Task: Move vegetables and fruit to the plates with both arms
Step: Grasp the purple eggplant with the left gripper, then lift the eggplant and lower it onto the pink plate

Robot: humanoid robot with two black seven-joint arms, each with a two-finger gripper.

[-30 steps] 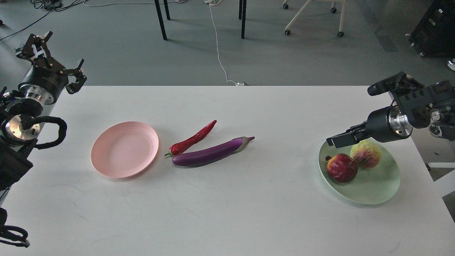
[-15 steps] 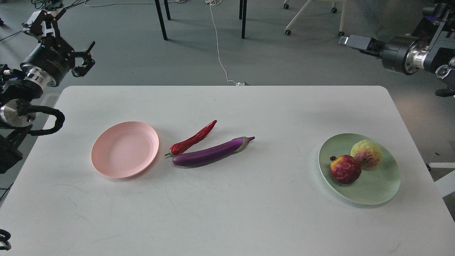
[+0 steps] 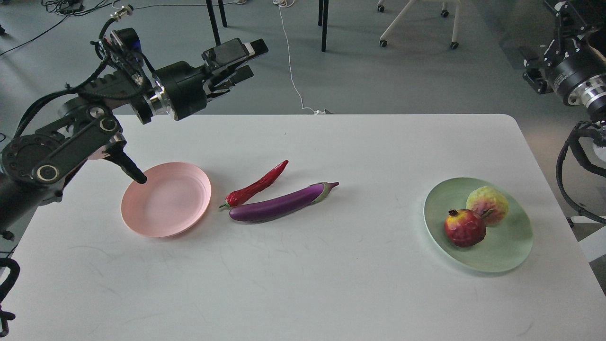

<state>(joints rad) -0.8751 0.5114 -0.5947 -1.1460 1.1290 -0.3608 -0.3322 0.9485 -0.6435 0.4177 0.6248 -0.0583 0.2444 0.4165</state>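
Note:
The purple eggplant (image 3: 279,203) and the red chili pepper (image 3: 258,184) lie side by side on the white table, just right of the empty pink plate (image 3: 165,199). The dark-red pomegranate (image 3: 465,228) and the bumpy yellow-green fruit (image 3: 487,204) touch each other on the green plate (image 3: 506,246) at the right. My left gripper (image 3: 239,61) is open and empty, held high over the table's far left edge and pointing right. My right gripper (image 3: 548,42) is raised off the table's far right corner, its fingers spread, holding nothing.
The left arm's elbow (image 3: 61,151) and a black stub (image 3: 128,168) hang close over the pink plate's left rim. Chair and table legs (image 3: 324,23) and a white cable (image 3: 291,71) are on the floor beyond the table.
My left arm swung in from the left and now reaches right above the table's far edge. My right arm rose off the green plate and pulled back to the far right. The pomegranate rolled slightly.

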